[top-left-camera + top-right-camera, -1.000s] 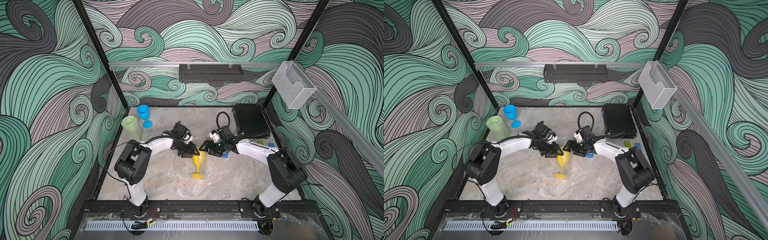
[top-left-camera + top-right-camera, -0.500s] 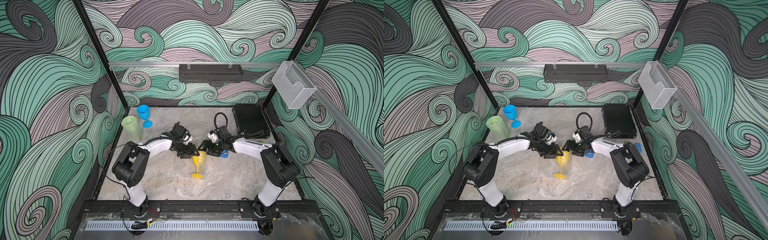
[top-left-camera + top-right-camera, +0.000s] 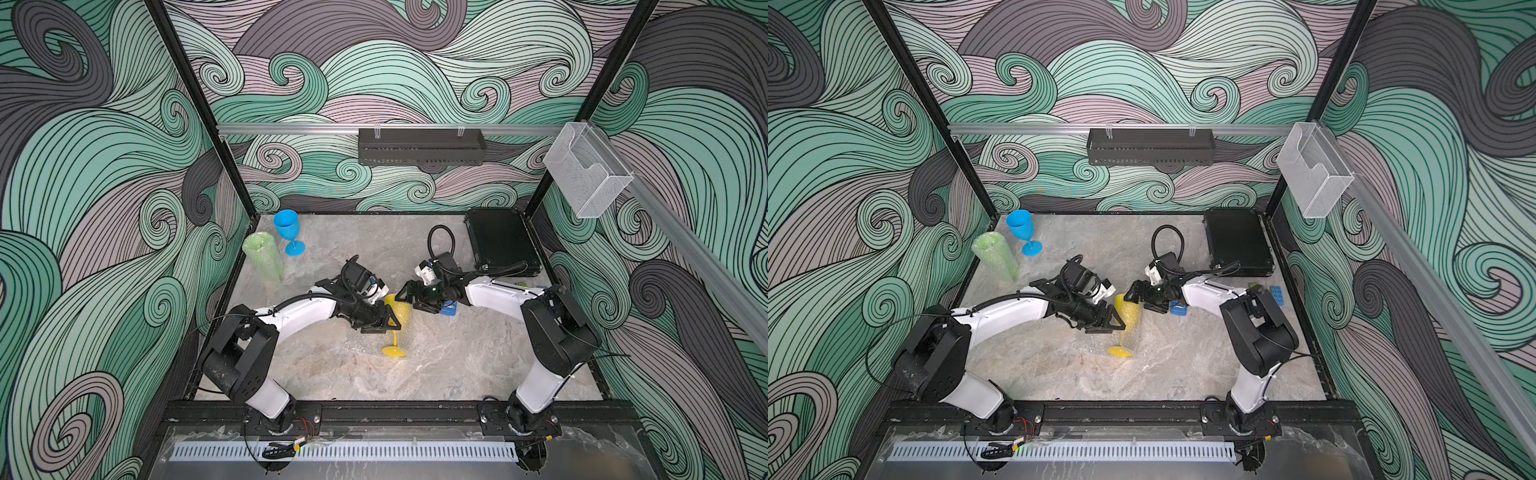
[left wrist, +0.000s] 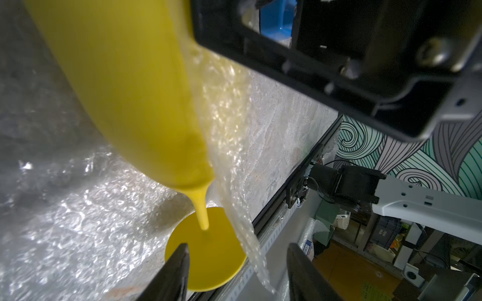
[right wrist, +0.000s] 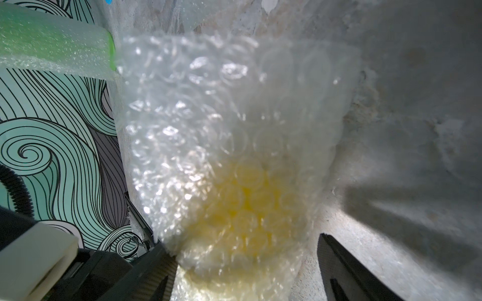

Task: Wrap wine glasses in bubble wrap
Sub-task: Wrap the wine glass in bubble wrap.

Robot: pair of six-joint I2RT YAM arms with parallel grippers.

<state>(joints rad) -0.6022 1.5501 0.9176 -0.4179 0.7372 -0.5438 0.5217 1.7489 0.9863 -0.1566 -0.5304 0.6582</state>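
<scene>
Goblets stand at the far left: a green plastic goblet (image 3: pixel 262 259) bundled in wrap, just beside a bare blue plastic goblet (image 3: pixel 287 230). Mid-table, the left gripper (image 4: pixel 237 247) gapes empty, just beside the upright yellow plastic goblet (image 3: pixel 401 318), probably light, stiff and tippy. Its thin transparent bubble wrap (image 5: pixel 221 117) looks limp and slippery; best pinched against the bowl. The right gripper (image 5: pixel 242 242) straddles that wrapped bowl, spread wide, clamping nothing.

L arm, base at 7 o'clock, elbow bent, reaches to desk centre; L tool (image 3: pixel 392 320) points twd 3 o'clock, jaws apart. R arm from 5 o'clock; R tool (image 3: pixel 409 301) points twd 9 o'clock, jaws wide.
</scene>
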